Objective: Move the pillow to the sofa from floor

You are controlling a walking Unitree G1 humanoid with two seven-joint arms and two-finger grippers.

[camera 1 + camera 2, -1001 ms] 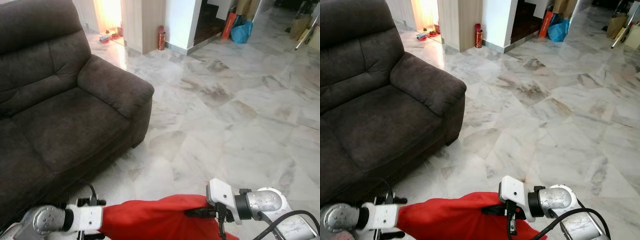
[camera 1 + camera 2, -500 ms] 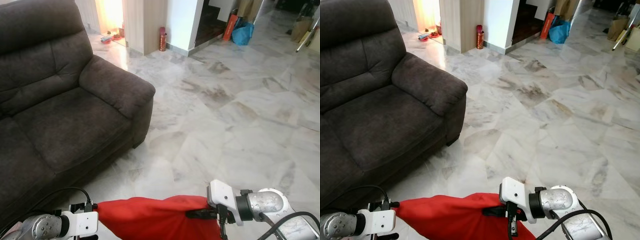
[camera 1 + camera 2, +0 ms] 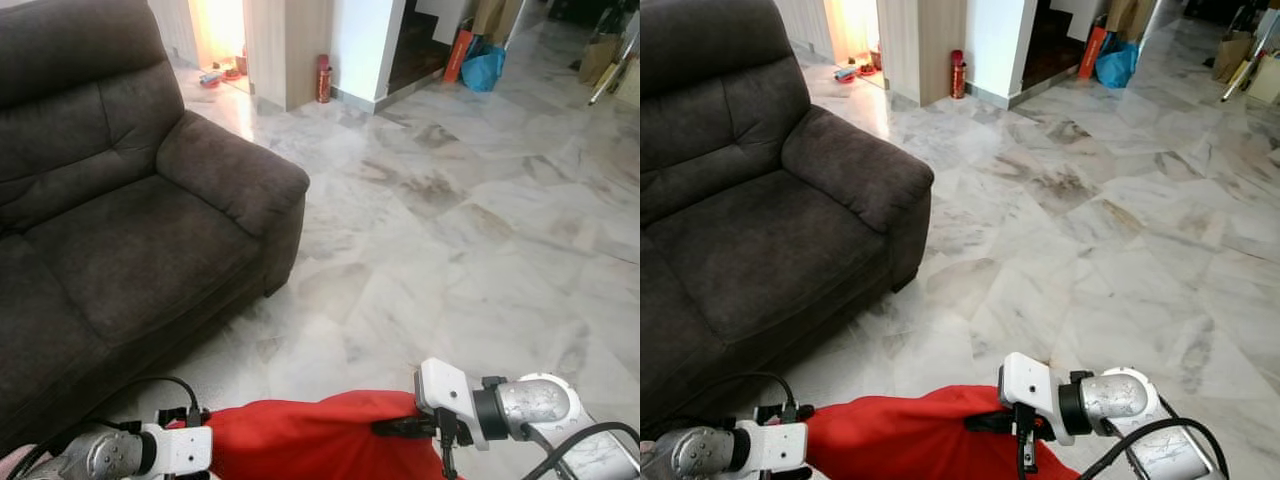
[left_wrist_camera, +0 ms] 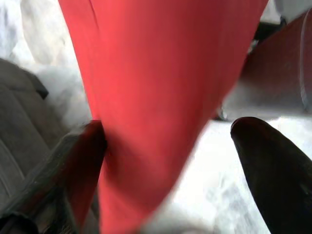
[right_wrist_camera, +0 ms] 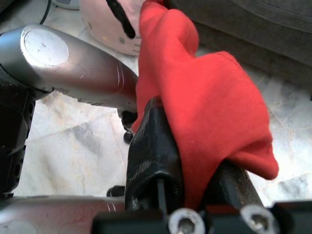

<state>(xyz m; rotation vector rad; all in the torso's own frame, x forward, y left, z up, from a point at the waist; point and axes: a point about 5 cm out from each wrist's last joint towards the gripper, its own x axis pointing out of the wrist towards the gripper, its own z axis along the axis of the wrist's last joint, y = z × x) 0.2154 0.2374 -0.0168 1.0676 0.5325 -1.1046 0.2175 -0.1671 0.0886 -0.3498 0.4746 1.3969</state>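
Marble floor (image 3: pixel 480 230) stretching far and right, with a dark brown sofa (image 3: pixel 120 220) on the left, seat bare. Farther off, a red can (image 3: pixel 323 77) by a wall corner and a blue bag (image 3: pixel 484 63) near a doorway.

Pillow (image 3: pixel 320 440) red, held up close at the near edge, between the two arms and off the floor (judged so from the head views, since its underside is hidden). Right gripper (image 5: pixel 187 180) clamped on a bunched corner of the cloth, fabric squeezed between the two black fingers (image 5: pixel 153 156). Left gripper (image 4: pixel 165 161) spread wide around the other side, one finger against the red cloth and the other standing apart from it with pale floor between, so seemingly steadying more than pinching.

Progress, as a judgement: pickup done, carry not yet begun, placing not yet done. Sofa seat lying ahead and to the left, well apart from the pillow. Left to do: closing on the sofa, swinging the load left over the cushion, letting go.
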